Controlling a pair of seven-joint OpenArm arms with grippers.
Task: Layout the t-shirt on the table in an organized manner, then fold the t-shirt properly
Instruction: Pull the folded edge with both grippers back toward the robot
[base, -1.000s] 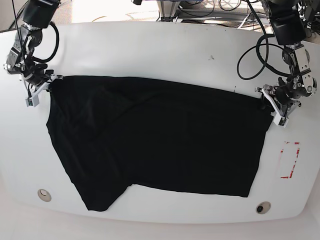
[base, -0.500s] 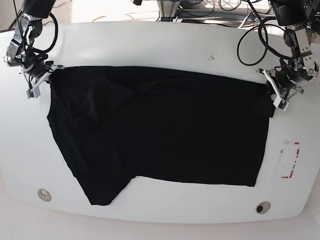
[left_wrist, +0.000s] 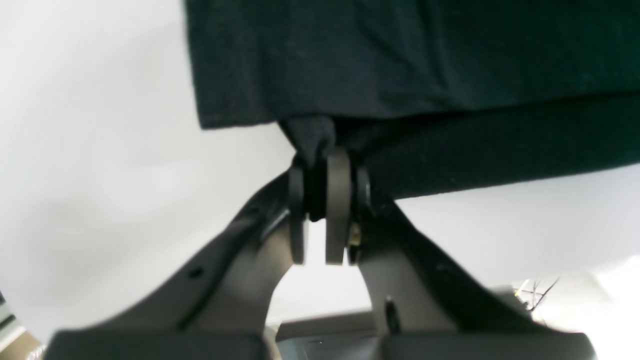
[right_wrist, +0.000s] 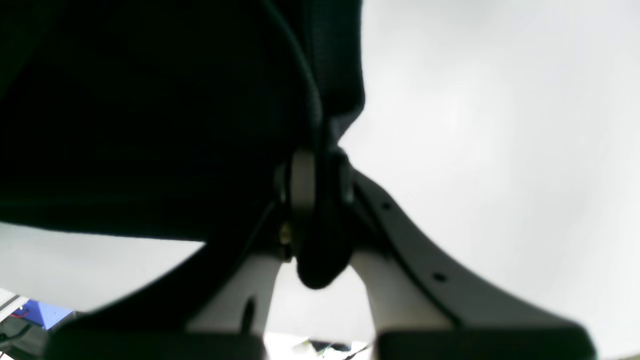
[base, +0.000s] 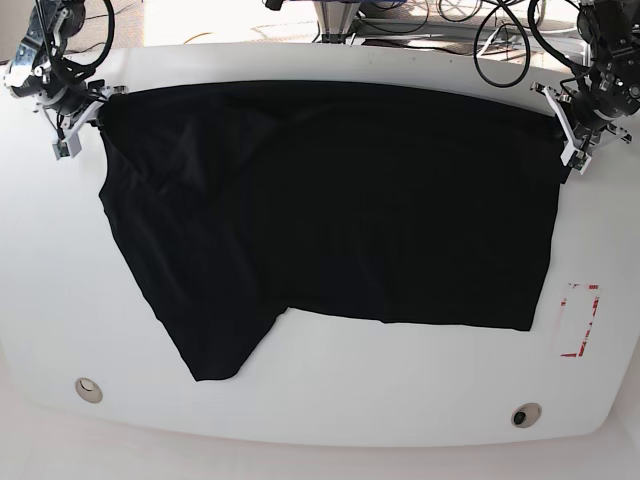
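The black t-shirt (base: 330, 200) hangs stretched between both grippers above the white table (base: 400, 390), its lower edge sloping down to a point at the lower left. My left gripper (base: 566, 138), at the base view's right, is shut on the shirt's upper right corner; the left wrist view shows a fold of the t-shirt (left_wrist: 400, 60) pinched in the left gripper (left_wrist: 317, 195). My right gripper (base: 92, 108), at the upper left, is shut on the other corner, and black t-shirt cloth (right_wrist: 150, 110) bulges through the right gripper (right_wrist: 320, 170).
A red dashed rectangle mark (base: 578, 320) lies at the table's right. Small round holes sit near the front edge at left (base: 88, 389) and right (base: 525, 414). Cables (base: 500, 40) trail behind the far edge.
Both grippers have carried the shirt's top edge toward the table's far side, and the whole garment shifted away with them. The left gripper closed on its corner.
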